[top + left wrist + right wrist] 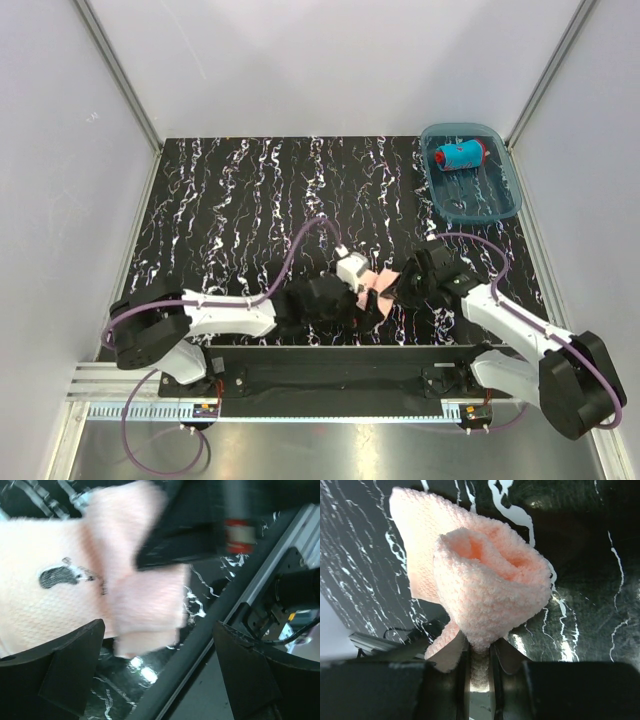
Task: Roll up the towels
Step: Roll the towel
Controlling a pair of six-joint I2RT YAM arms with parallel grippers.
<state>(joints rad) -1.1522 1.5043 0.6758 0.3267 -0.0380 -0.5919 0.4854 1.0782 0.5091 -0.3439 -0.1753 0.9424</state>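
The right gripper gripped the pink towel, the left gripper was open

The towel, partly rolled, was at the near middle of the table; the left jaws stood wide beside it. The blue towel lay rolled in the tray.

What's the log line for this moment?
peach towel: partly rolled | right gripper: shut on peach towel's rolled end | left gripper: open, by the towel | blue towel: rolled, in tray
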